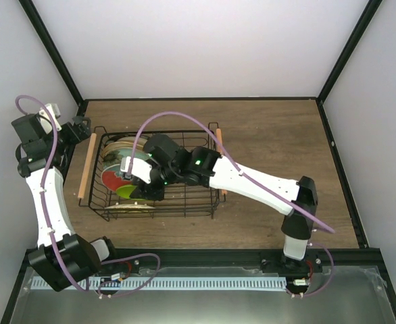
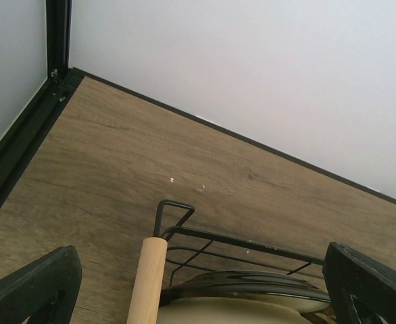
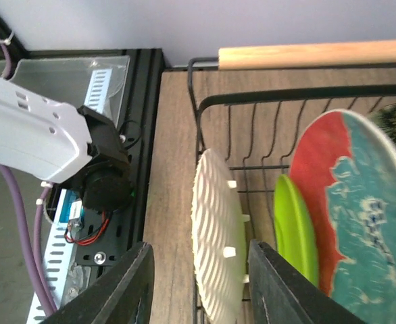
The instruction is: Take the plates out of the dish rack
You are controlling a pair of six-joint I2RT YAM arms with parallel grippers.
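While the right pincer (image 3: 199, 248) gapes around the pale plate (image 3: 215, 196), skew threatens. Crooked closing could shove the three-o'clock green plate (image 3: 294, 226).

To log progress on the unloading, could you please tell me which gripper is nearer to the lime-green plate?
Right. The right gripper is above the dish rack, right beside the lime-green plate; the left gripper hangs outside the rack's far-left corner, by its wooden handle.
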